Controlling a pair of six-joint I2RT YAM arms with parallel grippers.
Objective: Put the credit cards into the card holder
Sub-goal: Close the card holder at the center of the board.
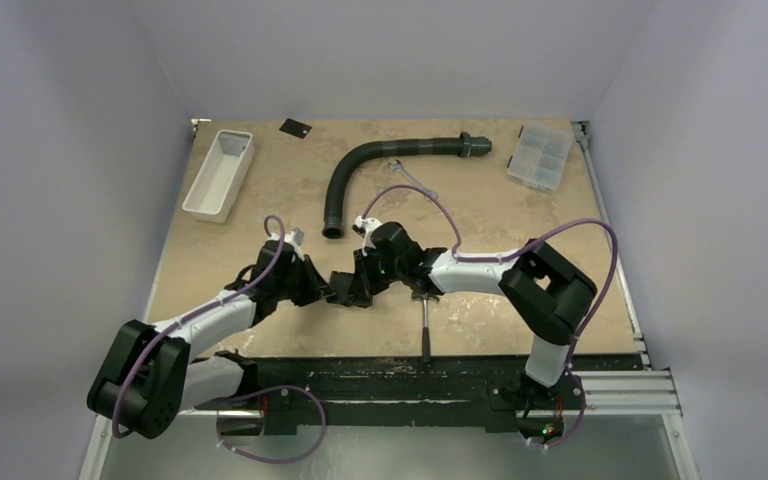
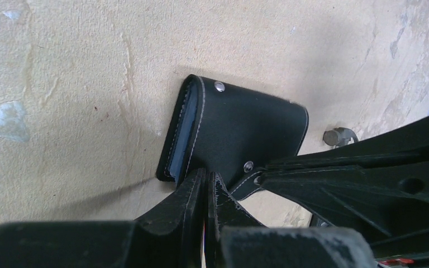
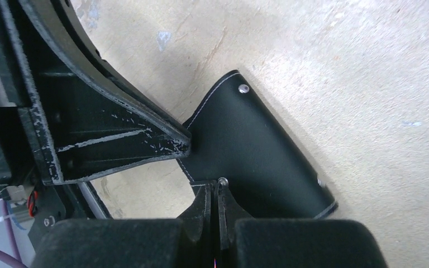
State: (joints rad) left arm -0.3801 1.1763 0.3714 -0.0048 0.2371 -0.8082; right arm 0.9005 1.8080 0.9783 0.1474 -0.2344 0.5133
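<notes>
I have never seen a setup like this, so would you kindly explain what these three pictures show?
These are two robot arms bolted to a table's near edge. The overhead view shows both; the other two pictures come from cameras on each wrist. On the table lie a white tray, a curved black hose, a wrench, a clear compartment box, a hammer and one dark card at the far edge. In the middle, the left gripper and right gripper have their jaws pinched shut on edges of the black card holder.
</notes>
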